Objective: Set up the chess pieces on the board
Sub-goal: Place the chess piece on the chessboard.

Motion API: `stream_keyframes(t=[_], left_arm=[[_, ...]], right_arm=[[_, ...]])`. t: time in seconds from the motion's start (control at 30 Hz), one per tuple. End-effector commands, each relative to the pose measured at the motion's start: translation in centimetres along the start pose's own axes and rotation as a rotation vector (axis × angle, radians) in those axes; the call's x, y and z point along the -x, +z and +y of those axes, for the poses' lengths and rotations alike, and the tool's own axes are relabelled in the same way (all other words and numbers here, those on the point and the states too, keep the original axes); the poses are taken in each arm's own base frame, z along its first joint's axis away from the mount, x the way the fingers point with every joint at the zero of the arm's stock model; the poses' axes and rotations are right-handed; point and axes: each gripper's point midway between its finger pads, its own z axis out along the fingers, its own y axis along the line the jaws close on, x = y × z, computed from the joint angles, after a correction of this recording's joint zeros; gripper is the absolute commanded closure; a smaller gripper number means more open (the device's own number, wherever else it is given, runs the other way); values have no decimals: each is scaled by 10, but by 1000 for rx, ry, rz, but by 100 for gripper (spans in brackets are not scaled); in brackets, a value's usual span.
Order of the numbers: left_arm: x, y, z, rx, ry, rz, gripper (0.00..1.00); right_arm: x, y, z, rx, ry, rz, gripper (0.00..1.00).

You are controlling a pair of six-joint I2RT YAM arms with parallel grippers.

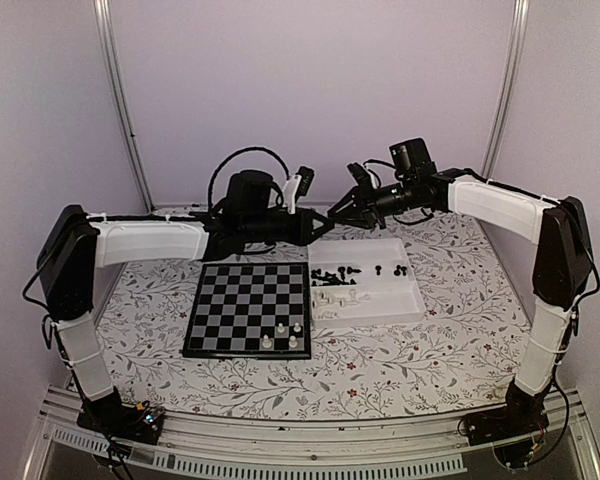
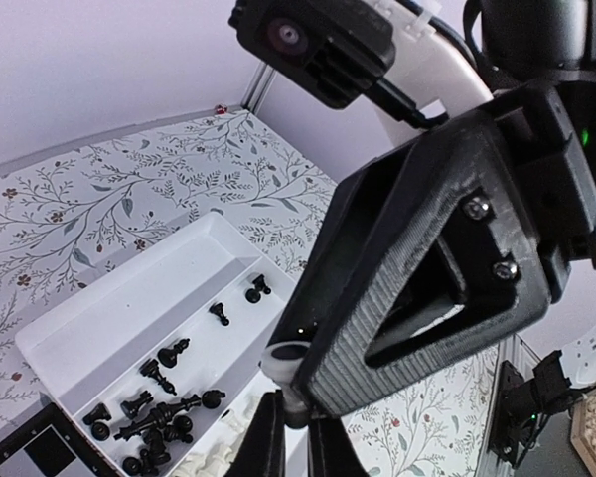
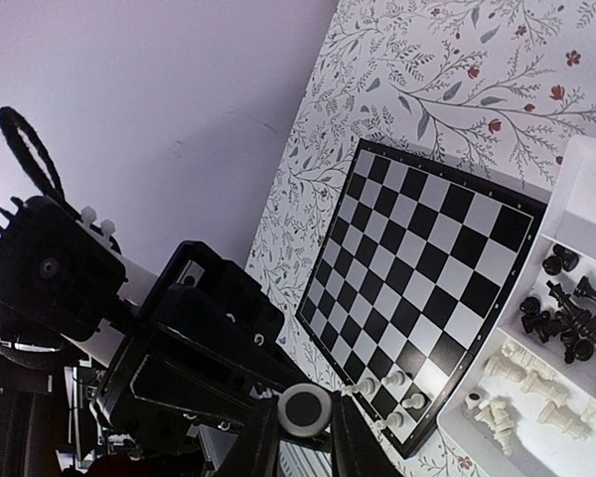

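Your left tool [image 1: 317,225] and right tool [image 1: 338,211] meet tip to tip in the air just above the middle of the top view, over the far rim of the white tray [image 1: 412,300]. Between them sits one white piece [image 3: 306,409]. Your left tool is pressed together on it, pinching one end. The right tool's fingers [image 3: 350,442] flank its round base, but you cannot tell whether they grip it or stand just clear.

The board [image 1: 242,300] lies on the table [image 1: 430,350] left of the tray, with four white chessmen [image 1: 283,328] in its lower right corner. In the tray, black chessmen [image 1: 332,271] crowd the left end of the middle compartment and spare white chessmen [image 1: 332,296] the left end of the lower one.
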Motion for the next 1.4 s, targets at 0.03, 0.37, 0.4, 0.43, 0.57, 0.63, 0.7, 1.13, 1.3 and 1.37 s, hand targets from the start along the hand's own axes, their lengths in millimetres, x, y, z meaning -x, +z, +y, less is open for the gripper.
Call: stream_keyframes(t=[0.03, 0.37, 0.4, 0.43, 0.57, 0.63, 0.7, 1.13, 1.3, 1.37], left_arm=[[14, -20, -2, -7, 29, -31, 99], [-25, -78, 9, 138, -72, 254, 98], [-34, -86, 10, 157, -106, 308, 98], [-44, -95, 12, 174, -145, 361, 98], [-89, -140, 29, 263, -370, 599, 97], [-113, -164, 35, 318, -450, 718, 96], [-136, -185, 39, 370, -503, 827, 96], [-226, -236, 48, 471, -660, 1213, 97], [-232, -228, 55, 480, -676, 1237, 97], [-237, -226, 58, 487, -681, 1251, 97]], right_arm=[[-1, -4, -6, 10, 4, 12, 69], [-14, -41, -29, -62, 12, -24, 56], [-17, -41, -33, -73, 9, -20, 56], [-20, -41, -35, -77, 7, -15, 56], [-22, -40, -39, -87, -16, -9, 56], [-22, -41, -42, -99, -30, -11, 56], [-23, -41, -45, -115, -37, -9, 56], [-24, -48, -43, -142, -104, 0, 56], [-26, -49, -45, -147, -115, 3, 56], [-27, -49, -45, -146, -114, 5, 56]])
